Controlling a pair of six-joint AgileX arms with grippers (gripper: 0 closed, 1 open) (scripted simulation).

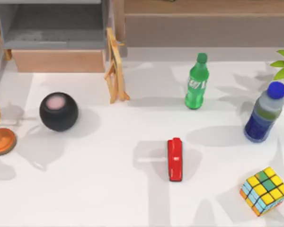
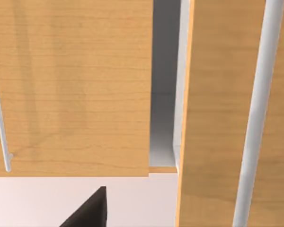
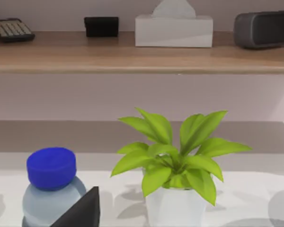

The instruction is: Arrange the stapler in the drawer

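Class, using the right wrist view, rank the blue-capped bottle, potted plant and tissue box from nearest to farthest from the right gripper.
From the right gripper:
1. Blue-capped bottle, on the table, closest.
2. Potted plant, on the table behind it.
3. Tissue box, up on the shelf.

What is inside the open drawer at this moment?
The drawer shows bare grey floor and walls in the top view. The stapler lies on the table. The drawer's rear part is cut off by the picture's edge.
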